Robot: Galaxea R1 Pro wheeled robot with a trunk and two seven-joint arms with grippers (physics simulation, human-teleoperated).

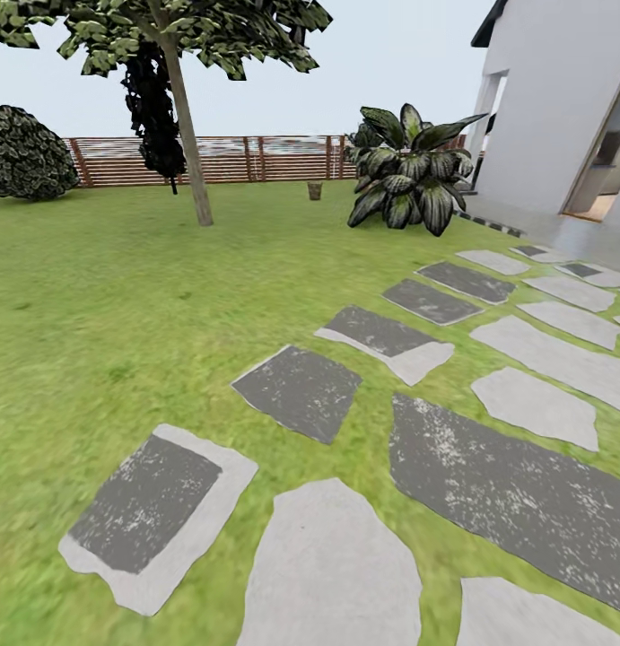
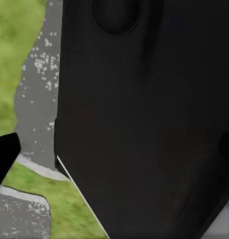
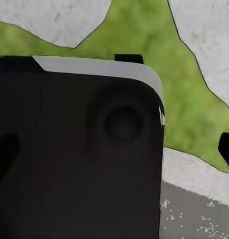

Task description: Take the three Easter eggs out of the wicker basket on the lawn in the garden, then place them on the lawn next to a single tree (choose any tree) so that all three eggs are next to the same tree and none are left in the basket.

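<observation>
From the head camera I see the lawn (image 1: 103, 296) stretching to a slatted fence (image 1: 220, 159). A small brown wicker basket (image 1: 315, 189) sits far off on the grass by the fence, between a tree (image 1: 191, 152) and a broad-leaved plant (image 1: 408, 170). Stepping stones (image 1: 301, 390) run ahead toward a white house (image 1: 561, 99). Eggs are too small to tell. In my left wrist view, a black robot body panel (image 2: 144, 124) blocks most; grass and stone behind. In my right wrist view, much the same. I cannot tell either gripper's opening.
</observation>
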